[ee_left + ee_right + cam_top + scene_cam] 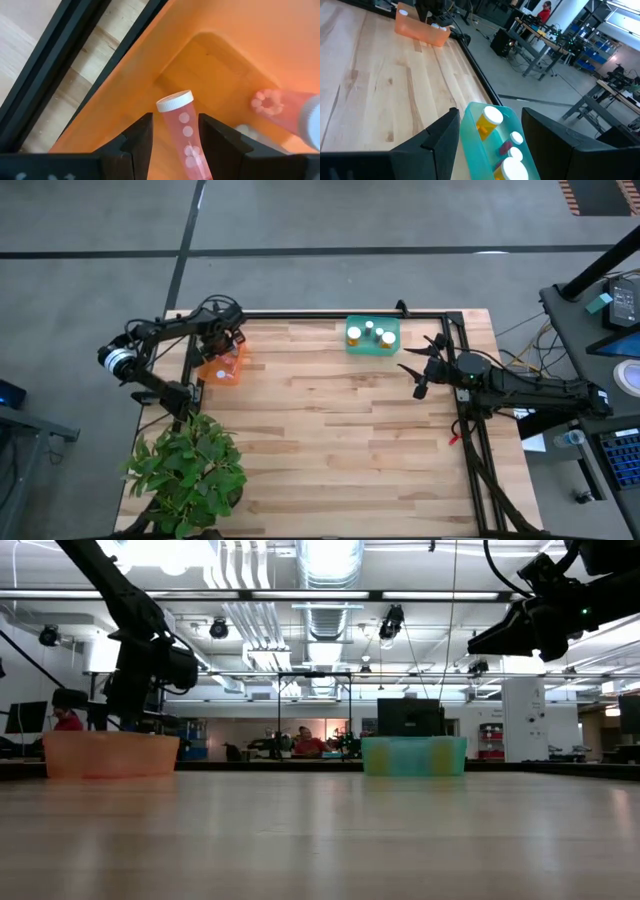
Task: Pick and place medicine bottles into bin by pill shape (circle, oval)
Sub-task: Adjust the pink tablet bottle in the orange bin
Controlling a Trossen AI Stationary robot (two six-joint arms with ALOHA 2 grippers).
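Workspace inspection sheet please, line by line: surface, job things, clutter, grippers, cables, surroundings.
Surface: wooden table, bare across its middle.
Job's things: orange bin at the far left; green bin at the far middle holding white-capped medicine bottles. Another bottle, round pills inside, sits between the left gripper's fingers over the orange bin; a second bottle lies in that bin.
Clutter: potted plant at the near left corner.
Grippers: left gripper part open around the bottle; right gripper open, empty, beside the green bin.
Cables: bundle off the right edge.
Surroundings: desks; a seated person far behind.
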